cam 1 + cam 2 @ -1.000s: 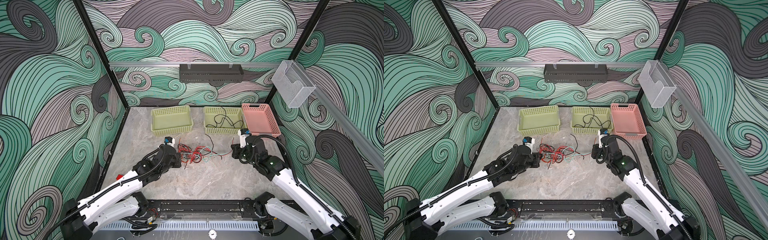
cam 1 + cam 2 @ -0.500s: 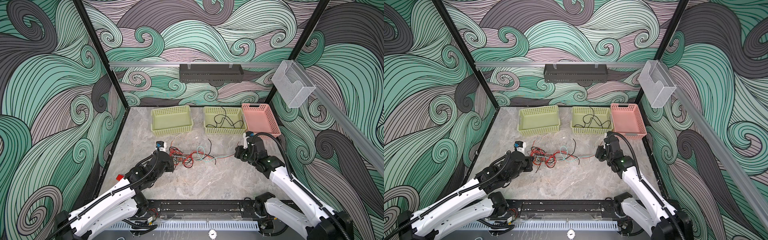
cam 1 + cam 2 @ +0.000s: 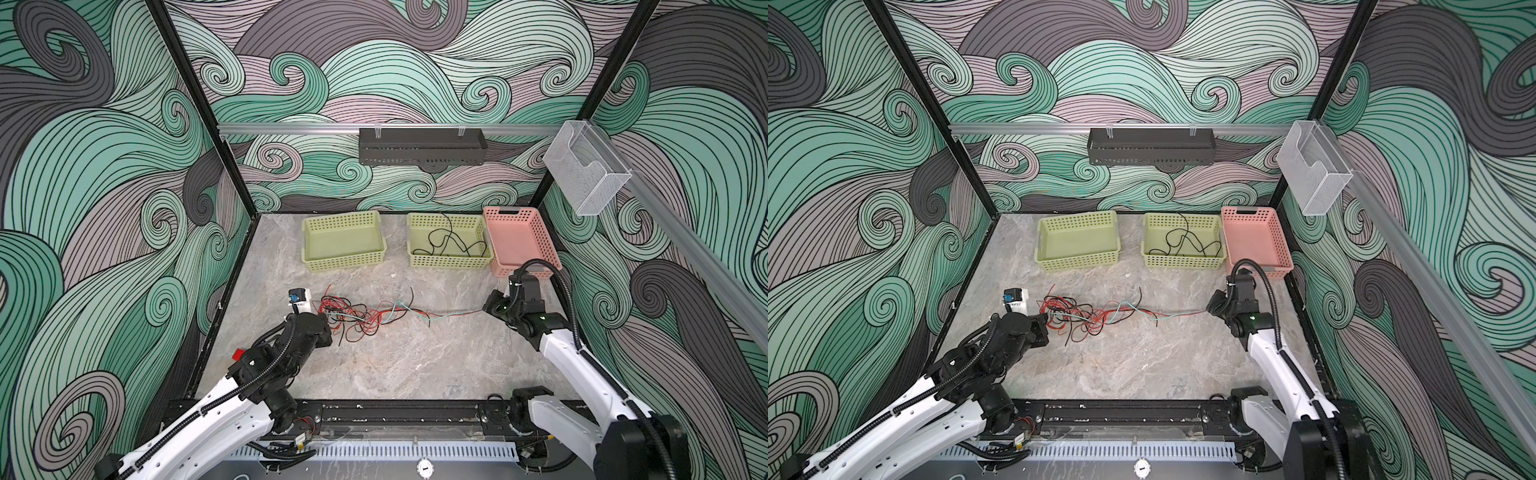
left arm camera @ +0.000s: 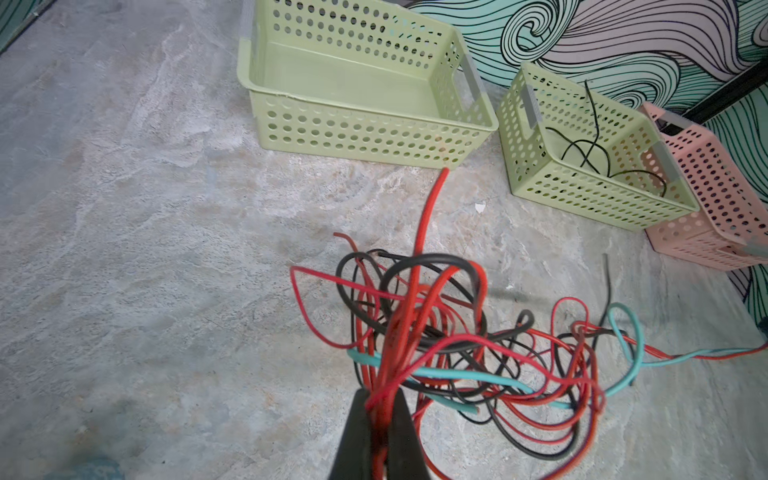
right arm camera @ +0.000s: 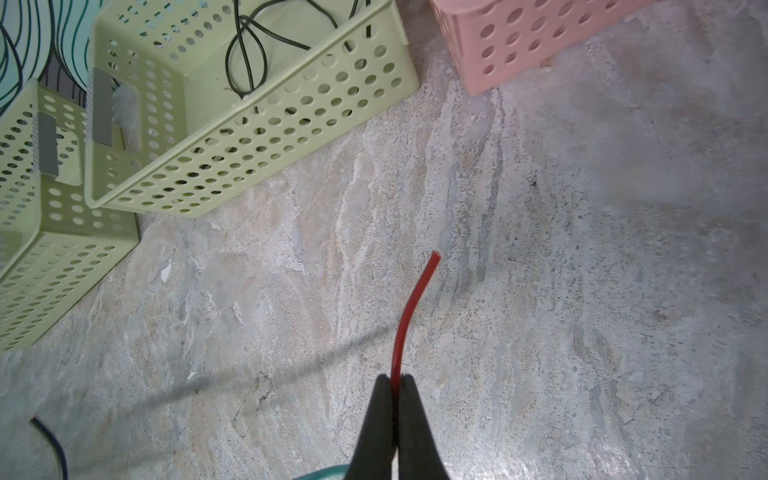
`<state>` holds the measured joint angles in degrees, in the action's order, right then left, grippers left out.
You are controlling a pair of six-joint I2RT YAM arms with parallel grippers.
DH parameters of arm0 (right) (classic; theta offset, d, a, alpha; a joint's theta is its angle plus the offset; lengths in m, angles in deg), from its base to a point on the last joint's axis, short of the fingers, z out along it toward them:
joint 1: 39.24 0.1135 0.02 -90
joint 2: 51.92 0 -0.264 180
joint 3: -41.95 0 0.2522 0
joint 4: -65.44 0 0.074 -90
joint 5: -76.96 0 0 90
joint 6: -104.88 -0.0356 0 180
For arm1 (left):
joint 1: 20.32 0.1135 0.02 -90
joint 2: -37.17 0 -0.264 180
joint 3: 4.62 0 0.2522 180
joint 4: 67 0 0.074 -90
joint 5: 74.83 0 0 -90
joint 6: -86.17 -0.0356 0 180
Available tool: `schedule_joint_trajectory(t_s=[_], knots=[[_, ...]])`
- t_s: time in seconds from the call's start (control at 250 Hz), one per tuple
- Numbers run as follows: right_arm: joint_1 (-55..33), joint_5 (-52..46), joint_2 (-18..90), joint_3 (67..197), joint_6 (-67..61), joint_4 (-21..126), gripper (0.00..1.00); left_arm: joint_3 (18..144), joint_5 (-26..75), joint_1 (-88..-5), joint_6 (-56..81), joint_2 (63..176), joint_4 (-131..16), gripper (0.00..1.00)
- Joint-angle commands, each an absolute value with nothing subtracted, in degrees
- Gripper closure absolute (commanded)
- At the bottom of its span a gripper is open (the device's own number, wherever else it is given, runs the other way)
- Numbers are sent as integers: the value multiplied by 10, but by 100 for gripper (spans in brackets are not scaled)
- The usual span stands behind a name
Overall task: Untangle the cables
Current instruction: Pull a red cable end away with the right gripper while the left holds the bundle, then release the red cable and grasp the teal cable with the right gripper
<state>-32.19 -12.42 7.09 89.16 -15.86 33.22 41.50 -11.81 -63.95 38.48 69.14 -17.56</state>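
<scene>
We find the left end effector [image 4: 380, 401] clamped on red strands at the left edge of the cables [image 3: 359, 318], tangled on the bench [image 3: 395, 374]. Red and teal strands run straight rightward to the right end effector [image 5: 397, 380], closed on a red cable [image 5: 409, 307].

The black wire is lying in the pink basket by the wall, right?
No. The thin black wire lies in the pale green perforated plastic basket beside the pink perforated basket, as both top views show.
</scene>
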Motion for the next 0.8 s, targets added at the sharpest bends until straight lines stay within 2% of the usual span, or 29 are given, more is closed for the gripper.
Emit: schedule_joint_trajectory(t_s=[0.0,0.096,0.148,0.26,0.444,0.539,0.667,0.795], knots=[[-326,-79,96,888,-168,354,92,409,-131,-633,385,688,-172,100],[-323,-41,104,889,-163,358,76,403,-98,-632,374,704,-204,100],[-312,-29,101,894,-153,352,64,398,-81,-631,366,717,-223,100],[-260,-52,76,915,-137,315,53,398,-72,-632,366,750,-243,100],[-121,-21,74,932,-137,351,53,402,-43,-632,359,781,-269,100],[-27,-31,136,965,-160,383,57,404,-47,-631,363,792,-266,100],[41,-8,227,990,-214,481,59,403,-40,-631,373,798,-262,100],[60,41,328,1016,-273,574,51,401,-30,-632,381,798,-251,100]])
